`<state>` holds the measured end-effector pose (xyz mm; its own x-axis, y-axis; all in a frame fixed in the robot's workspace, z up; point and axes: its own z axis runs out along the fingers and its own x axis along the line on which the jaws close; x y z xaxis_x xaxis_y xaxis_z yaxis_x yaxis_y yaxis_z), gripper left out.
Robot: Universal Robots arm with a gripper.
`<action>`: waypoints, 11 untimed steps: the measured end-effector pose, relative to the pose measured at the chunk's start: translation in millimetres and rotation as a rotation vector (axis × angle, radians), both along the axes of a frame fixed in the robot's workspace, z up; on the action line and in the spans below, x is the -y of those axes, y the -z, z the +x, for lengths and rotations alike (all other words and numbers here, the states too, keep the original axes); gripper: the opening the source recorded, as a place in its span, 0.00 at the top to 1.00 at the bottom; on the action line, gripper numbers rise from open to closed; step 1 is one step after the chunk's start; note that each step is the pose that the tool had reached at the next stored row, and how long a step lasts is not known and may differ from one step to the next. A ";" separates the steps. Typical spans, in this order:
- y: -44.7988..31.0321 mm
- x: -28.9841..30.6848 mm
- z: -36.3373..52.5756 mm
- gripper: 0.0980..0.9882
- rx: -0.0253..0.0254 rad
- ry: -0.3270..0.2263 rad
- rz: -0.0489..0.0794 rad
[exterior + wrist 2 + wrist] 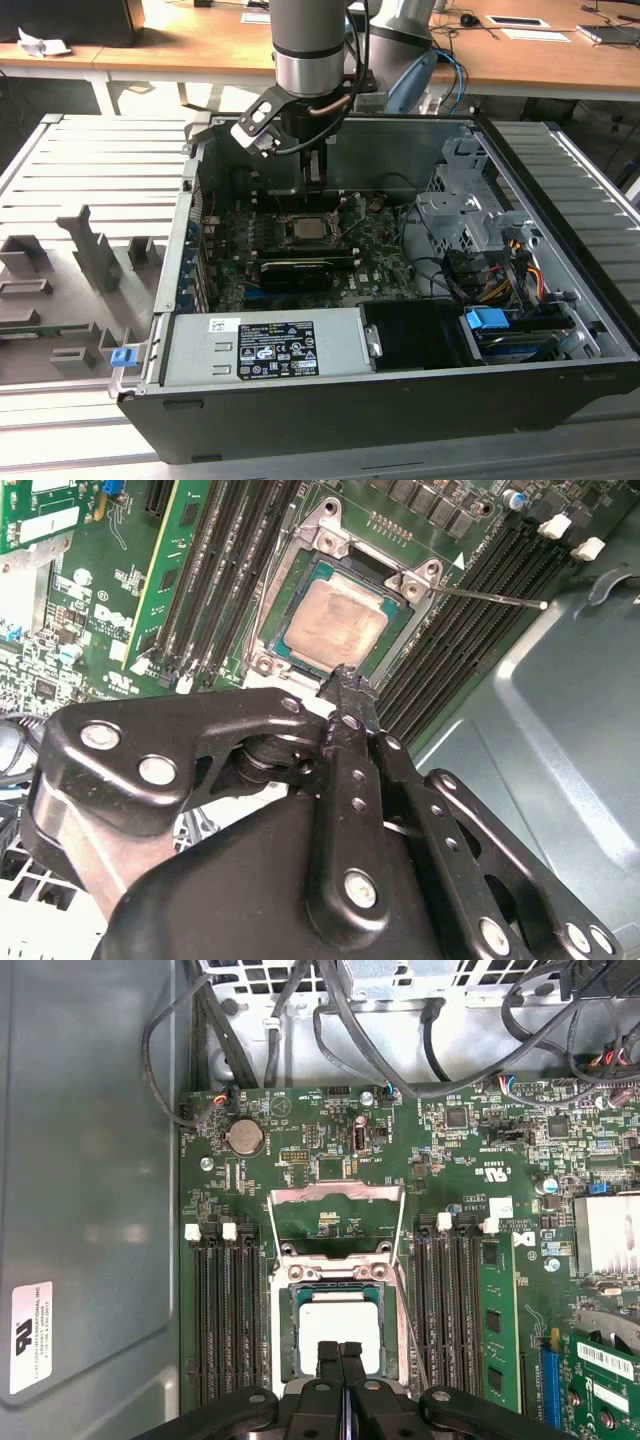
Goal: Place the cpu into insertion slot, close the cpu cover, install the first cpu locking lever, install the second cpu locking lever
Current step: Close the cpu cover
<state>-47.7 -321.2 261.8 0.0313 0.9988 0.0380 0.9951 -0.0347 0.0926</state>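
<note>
The cpu (340,1325) (335,625) lies flat in the insertion slot (288,1295) on the green motherboard; it shows as a pale square (300,228) in the exterior view. The cpu cover (338,1195) stands open on the right side of the slot, the board visible through its window. A thin metal locking lever (495,595) sticks out sideways from the socket. My gripper (340,1352) (350,685) (314,190) hangs just above the cpu, shut, its fingertips (329,1352) pressed together with nothing between them.
Black memory slots (225,1310) flank the socket on both sides. A black card (295,272) lies in front of the socket, the power supply (265,345) nearer still. A drive cage (465,220) and cables (330,1020) crowd the exterior view's right. The case wall (90,1160) is close.
</note>
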 end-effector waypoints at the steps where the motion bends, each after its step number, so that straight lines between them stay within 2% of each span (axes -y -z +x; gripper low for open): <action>1: -0.6 0.0 0.0 0.99 0.0000 0.000 0.000; 11: -3.8 -0.1 0.0 0.99 0.0000 0.000 0.000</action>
<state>-47.7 -321.1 265.6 0.0313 0.9988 0.0380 0.9951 -0.0347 0.0926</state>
